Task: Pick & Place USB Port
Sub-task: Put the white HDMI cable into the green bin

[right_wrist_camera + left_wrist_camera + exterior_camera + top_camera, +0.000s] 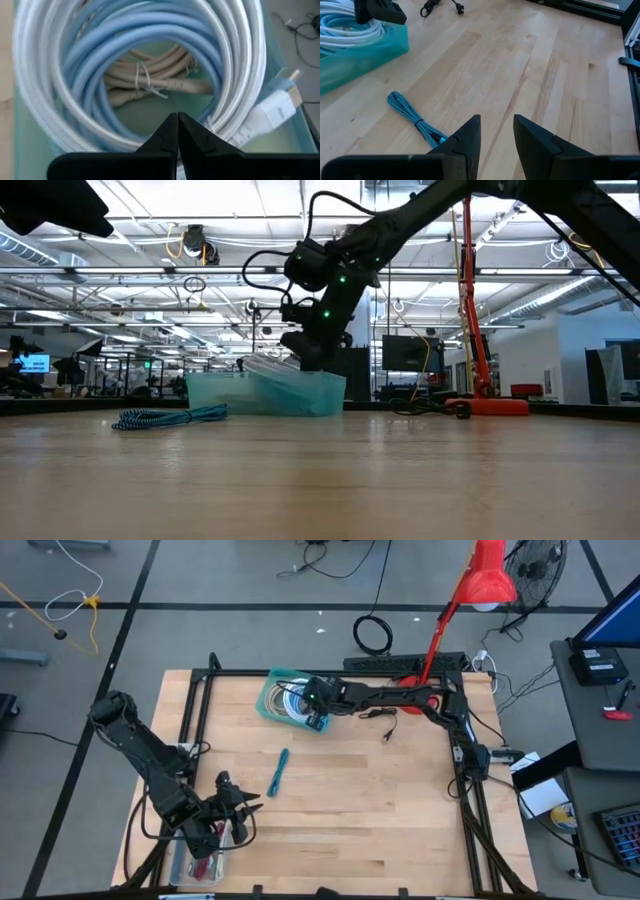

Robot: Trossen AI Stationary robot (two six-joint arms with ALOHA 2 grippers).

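Observation:
A bundled blue braided cable (278, 772) lies flat on the wooden table, seen closer in the left wrist view (415, 121). A teal bin (272, 698) at the far middle holds a coil of white and pale-blue cable (125, 65) with a white plug (274, 109). My right gripper (178, 125) is shut and points down over the bin's near right corner (318, 720); in the low view it sits at rim height (312, 360). My left gripper (497, 132) is open at the near left (238, 805), short of the blue cable. My right gripper has its shut fingertips pointing down from above at the inner edge of the coil (200, 117) in the bin. I cannot tell whether they touch the cable.
A loose black cable (385, 720) lies right of the bin. A clear tray with red items (200, 865) sits at the near left corner. A black frame rail (460, 740) runs along the table's edges. Bare wood (380, 800) spreads over the middle and right.

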